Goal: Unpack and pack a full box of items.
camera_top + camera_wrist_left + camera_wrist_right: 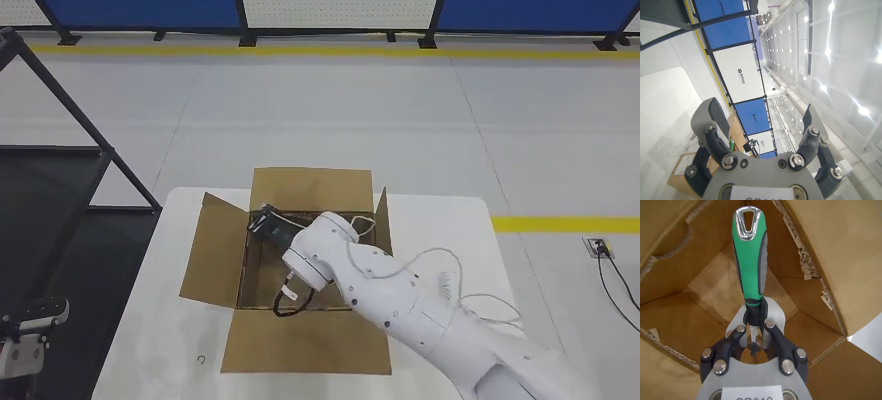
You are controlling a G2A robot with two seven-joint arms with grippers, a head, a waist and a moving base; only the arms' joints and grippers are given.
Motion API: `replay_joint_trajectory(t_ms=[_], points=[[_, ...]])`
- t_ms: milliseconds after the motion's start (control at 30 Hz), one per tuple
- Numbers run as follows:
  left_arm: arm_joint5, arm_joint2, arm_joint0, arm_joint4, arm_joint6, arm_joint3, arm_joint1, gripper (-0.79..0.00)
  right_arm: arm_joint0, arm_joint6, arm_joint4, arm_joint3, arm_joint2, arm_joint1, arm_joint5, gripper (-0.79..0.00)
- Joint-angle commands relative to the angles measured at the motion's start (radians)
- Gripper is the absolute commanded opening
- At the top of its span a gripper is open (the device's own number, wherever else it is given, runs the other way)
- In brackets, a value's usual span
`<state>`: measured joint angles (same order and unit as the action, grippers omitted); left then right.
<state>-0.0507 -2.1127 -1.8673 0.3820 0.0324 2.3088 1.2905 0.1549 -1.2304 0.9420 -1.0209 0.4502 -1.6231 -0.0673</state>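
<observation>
Well apart from the cardboard box (310, 188), the left end effector (762, 108) is spread open and empty. The box stands mid-surface (150, 340) with its flaps out. Inside it the right end effector (754, 317) clamps a green-handled tool (750, 262) by its neck, handle down. Lifting out or setting in, I cannot tell. Either way the next move needs a straight vertical path clear of the walls.

The right arm (400, 300) is glossy white, dotted with dark screws, with a white cable (455, 262). The left end effector (761, 113) and right end effector (755, 315) share grey plates, black links and silver screws; ribbed black pads (719, 117) line the left's fingers.
</observation>
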Motion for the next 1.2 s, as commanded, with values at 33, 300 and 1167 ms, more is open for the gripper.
replay_joint_trajectory(t_ms=[33,300,1167], points=[[0.0,0.0,0.0,0.0,0.0,0.0,0.0,0.0,-0.025,-0.011,-0.022,0.112,-0.02,-0.033,0.017,-0.785],[0.0,0.0,0.0,0.0,0.0,0.0,0.0,0.0,-0.037,0.029,-0.05,0.334,-0.076,-0.128,0.05,-0.785],[0.0,0.0,0.0,0.0,0.0,0.0,0.0,0.0,-0.081,0.113,-0.093,0.723,-0.076,-0.305,0.155,-0.665]])
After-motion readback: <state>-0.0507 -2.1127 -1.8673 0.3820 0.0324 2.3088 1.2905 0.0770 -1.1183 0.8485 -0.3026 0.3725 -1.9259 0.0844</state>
